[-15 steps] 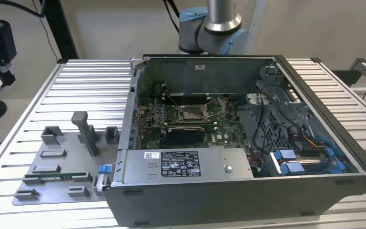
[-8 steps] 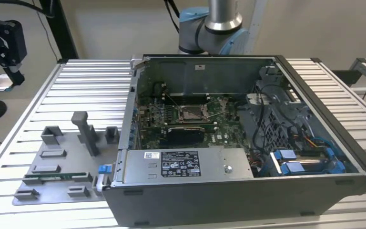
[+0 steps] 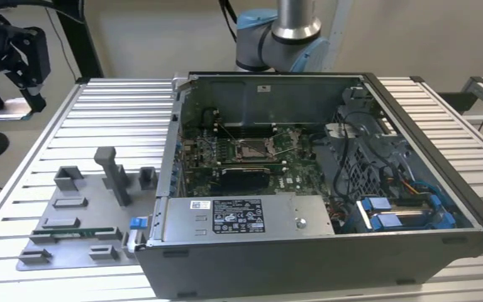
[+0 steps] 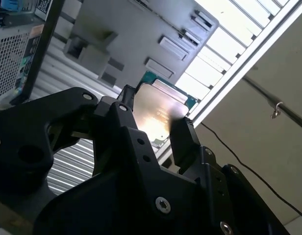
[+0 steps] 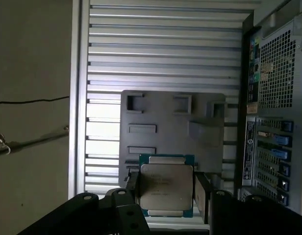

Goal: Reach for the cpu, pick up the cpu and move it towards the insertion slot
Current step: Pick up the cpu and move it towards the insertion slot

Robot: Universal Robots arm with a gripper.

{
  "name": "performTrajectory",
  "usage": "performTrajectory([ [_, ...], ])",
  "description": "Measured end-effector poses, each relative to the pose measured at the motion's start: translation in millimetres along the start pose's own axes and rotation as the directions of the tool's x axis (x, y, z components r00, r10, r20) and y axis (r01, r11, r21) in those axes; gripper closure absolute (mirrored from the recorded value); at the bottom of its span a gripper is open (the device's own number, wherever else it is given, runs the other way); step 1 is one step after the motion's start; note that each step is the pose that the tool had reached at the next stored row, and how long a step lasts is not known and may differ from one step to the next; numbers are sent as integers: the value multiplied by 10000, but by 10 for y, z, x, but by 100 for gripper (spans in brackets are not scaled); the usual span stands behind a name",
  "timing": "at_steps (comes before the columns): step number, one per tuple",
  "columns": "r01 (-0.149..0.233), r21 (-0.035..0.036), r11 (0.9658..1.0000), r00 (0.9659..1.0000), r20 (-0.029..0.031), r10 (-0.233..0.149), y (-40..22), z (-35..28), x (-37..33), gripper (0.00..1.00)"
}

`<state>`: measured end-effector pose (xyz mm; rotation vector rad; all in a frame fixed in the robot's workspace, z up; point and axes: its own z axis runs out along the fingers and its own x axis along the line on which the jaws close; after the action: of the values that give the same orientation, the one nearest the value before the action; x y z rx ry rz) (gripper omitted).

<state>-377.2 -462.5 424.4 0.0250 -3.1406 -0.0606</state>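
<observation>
Cpu (image 5: 166, 176): square, silvery lid, green rim. Pincer (image 5: 168, 187) clamps two opposite edges, holding it aloft near the counter (image 3: 116, 94) edge, ten o'clock of the computer case (image 3: 309, 264) in the exterior view, with open room around.

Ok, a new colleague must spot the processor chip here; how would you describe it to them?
Find the arm's black end effector, with the grey fixture plate on the slatted table beyond it. Clamped between its fingers is the chip: a flat square with a silvery top and green edge, unlike the plain grey plastic blocks on that plate.
</observation>
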Motion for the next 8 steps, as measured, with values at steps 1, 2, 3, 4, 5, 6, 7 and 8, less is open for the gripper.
performTrajectory([
  [1, 0, 1, 10000, 10000, -1, 0, -1, 0, -39, 100],
  [2, 0, 0, 10000, 10000, 0, 0, -1, 0, -76, 100],
  [3, 0, 0, 10000, 10000, 0, 0, -2, 0, -110, 100],
  [4, 0, 0, 10000, 10000, 0, 0, -2, 0, -149, 100],
  [5, -1, 0, 10000, 10000, 0, 1, -3, 0, -187, 100],
  [6, 0, 1, 10000, 10000, 0, 0, -4, 0, -229, 100],
  [7, 0, 1, 10000, 10000, -1, 0, -4, -1, -266, 100],
  [8, 0, 0, 10000, 10000, 0, 0, -5, -1, -307, 100],
])
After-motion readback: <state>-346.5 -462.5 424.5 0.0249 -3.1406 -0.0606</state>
